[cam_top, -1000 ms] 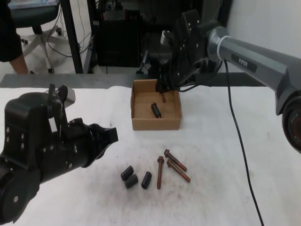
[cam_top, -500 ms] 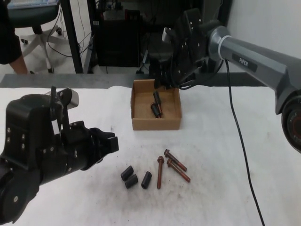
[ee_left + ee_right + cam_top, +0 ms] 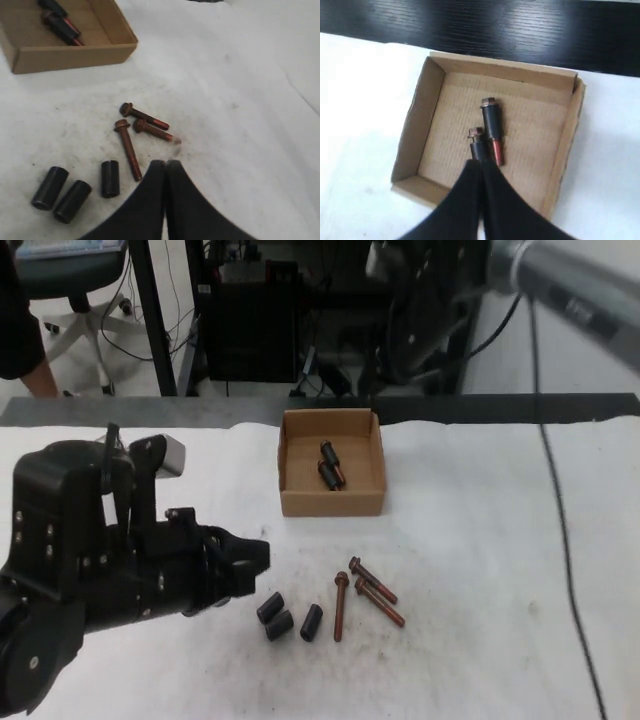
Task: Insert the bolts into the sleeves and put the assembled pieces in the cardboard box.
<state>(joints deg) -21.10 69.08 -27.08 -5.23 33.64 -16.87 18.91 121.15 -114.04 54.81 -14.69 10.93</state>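
The table (image 3: pixel 500 540), covered w/ white cloth, carries all the parts. The left arm (image 3: pixel 90 560) is the big black body at the near-left side, low over the cloth. The right arm (image 3: pixel 570 295) is up high beyond the far edge of the table.

The cardboard box (image 3: pixel 331 504) stands open approx. in the middle of the table, toward the far side. Inside it lie 2 assembled pieces (image 3: pixel 328 465), each a bolt in a sleeve, close together, w/ the copper ends sticking out.

The left claw (image 3: pixel 166 170) has its fingers pressed together, nothing between them. It hovers near the loose parts, not touching them. The right claw (image 3: pixel 481 167) also has both fingers together and holds nothing. It hangs above the box, over the near part of it.

In front of the box, on the cloth, the single bolt (image 3: pixel 340 607) lies alone, just beside one sleeve. The bolt pair (image 3: pixel 380 602) lies next to it, the 2 side by side and slanted, heads toward the box. The 3 sleeves (image 3: pixel 279 624), short and black, lie in a row between the bolts and the left claw. Two of them are almost touching, the 3rd a bit apart.
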